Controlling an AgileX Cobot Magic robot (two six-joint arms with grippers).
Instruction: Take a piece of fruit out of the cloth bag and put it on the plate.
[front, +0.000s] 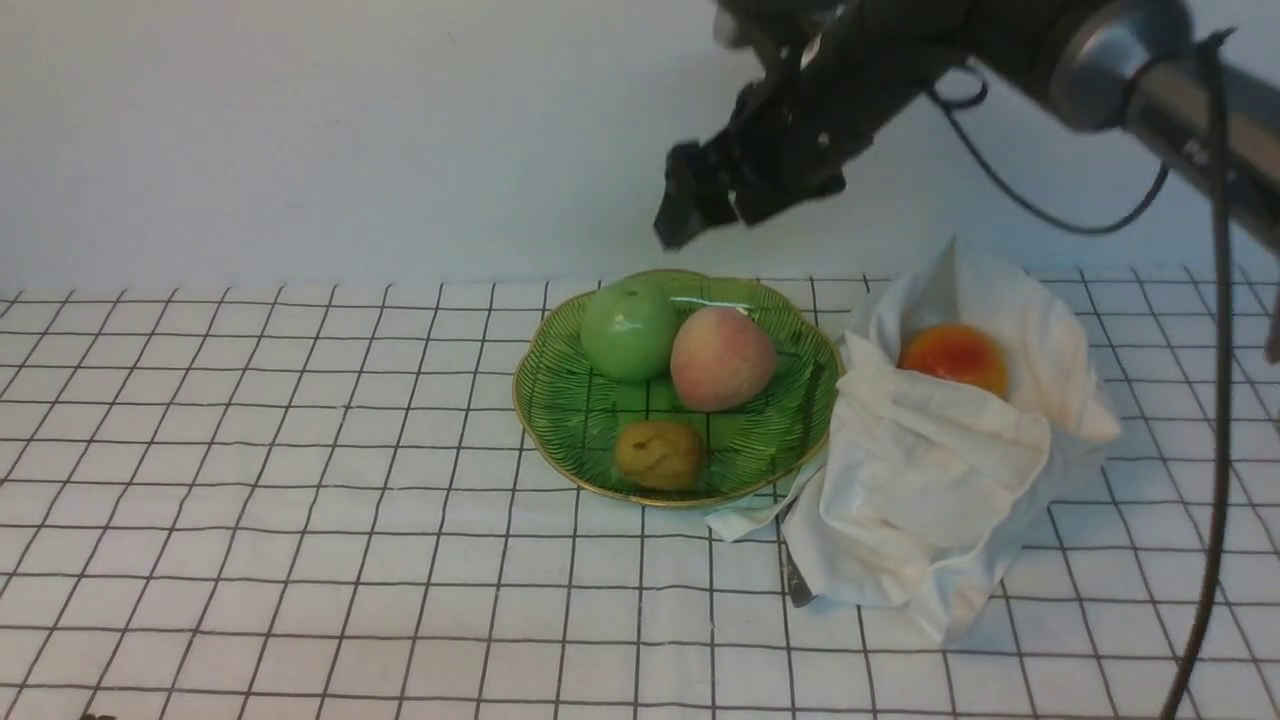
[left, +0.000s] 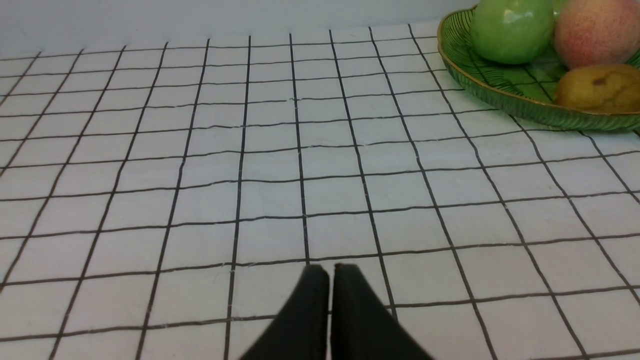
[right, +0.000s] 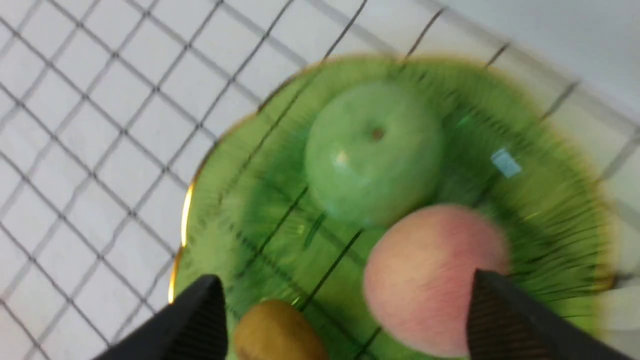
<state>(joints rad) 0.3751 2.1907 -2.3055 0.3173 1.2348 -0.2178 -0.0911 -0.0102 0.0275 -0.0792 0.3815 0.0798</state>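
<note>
Here, piece of fruit (front: 659, 454) rests on plate (front: 560, 420); right end effector (right: 345, 280) above, wide, apparently empty; left end effector (left: 330, 271) pinched together.

Even light; glare on plate (front: 772, 448) (right-wrist blur)

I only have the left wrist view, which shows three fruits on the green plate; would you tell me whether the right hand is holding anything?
Observer: No, the right hand is open and empty, raised above the far side of the plate.
Operator: Thank you. Where is the cloth bag, please?
Observer: The bag sits on the robot's right of the plate, and its cloth appears to touch the rim.
Operator: Is there any fruit in it?
Observer: Yes, an orange-red fruit shows in its opening.
</note>
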